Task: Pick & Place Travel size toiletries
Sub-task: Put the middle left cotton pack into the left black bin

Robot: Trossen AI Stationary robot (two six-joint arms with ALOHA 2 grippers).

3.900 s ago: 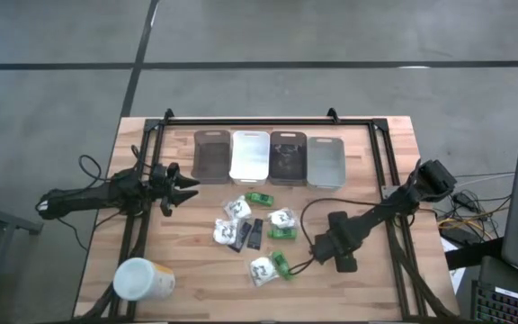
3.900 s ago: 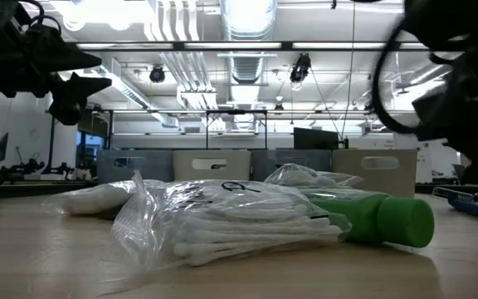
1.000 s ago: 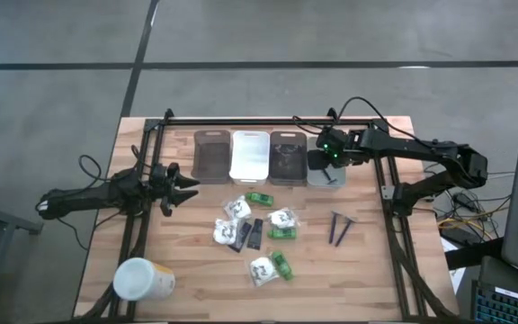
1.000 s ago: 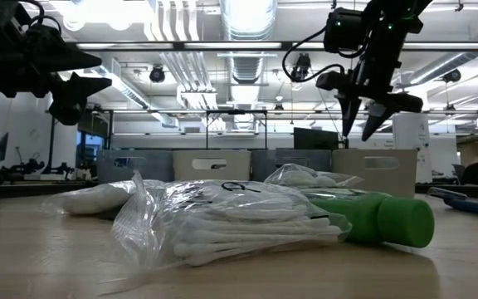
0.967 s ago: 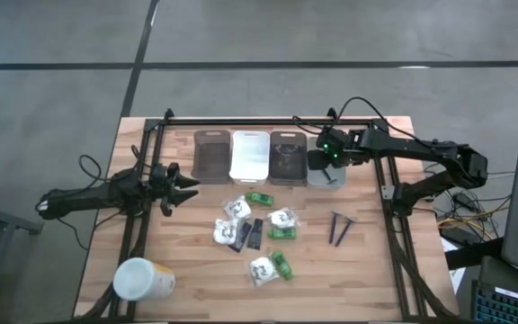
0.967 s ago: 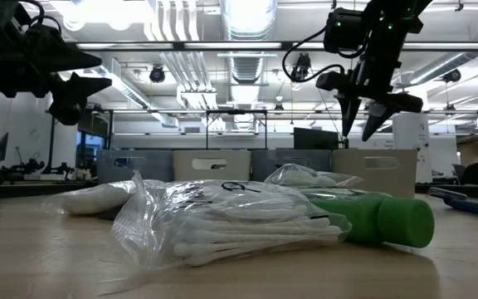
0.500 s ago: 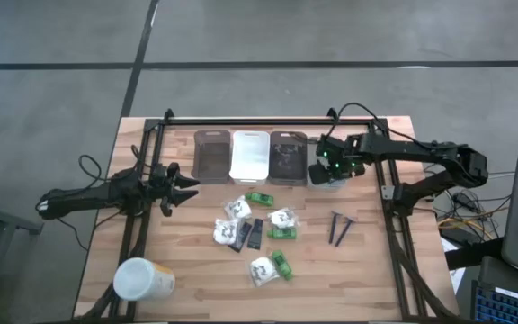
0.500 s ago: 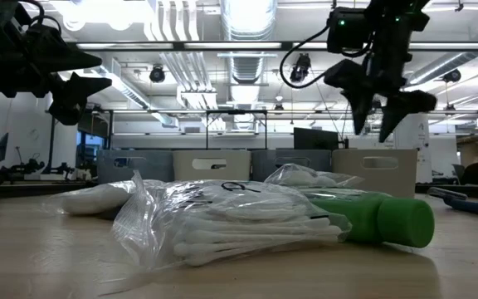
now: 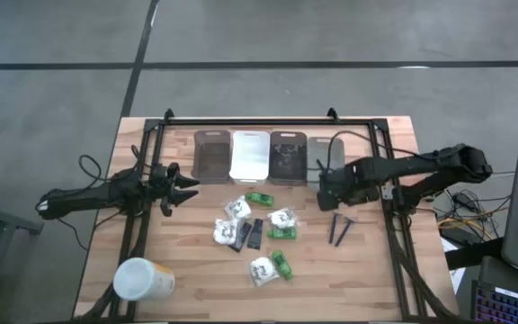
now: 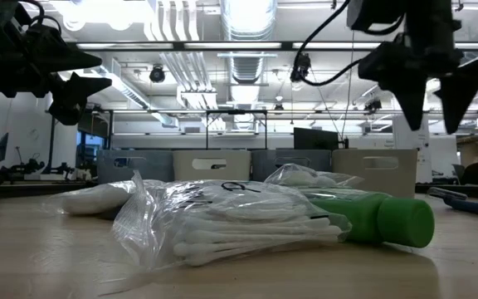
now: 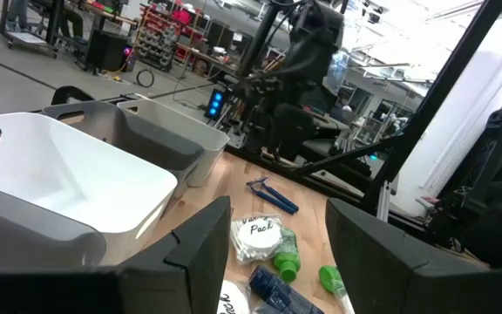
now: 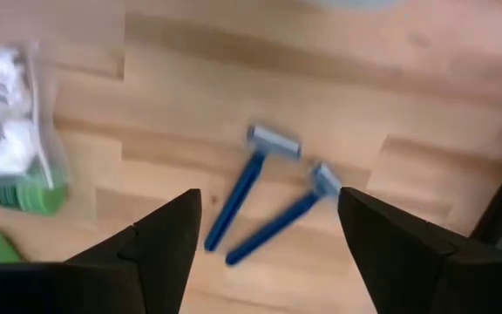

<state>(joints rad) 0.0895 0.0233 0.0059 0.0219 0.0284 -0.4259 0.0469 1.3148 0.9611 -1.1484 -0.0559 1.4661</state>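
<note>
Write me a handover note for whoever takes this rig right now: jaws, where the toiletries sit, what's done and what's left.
Right gripper: jaws open, empty, above the two blue razors on the table's right side.
Left gripper: jaws open, empty, waiting at the left edge.
Cotton-swab packets, green bottles and dark sachets lie loose mid-table.
Four bins line the back; their contents can't be judged.
Left: razors and the whole centre cluster.

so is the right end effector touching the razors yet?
Apart. The right wrist view shows the two blue razors lying on bare wood, well beyond the open fingers of the right end effector; the low view shows it hanging high above the table.
</note>
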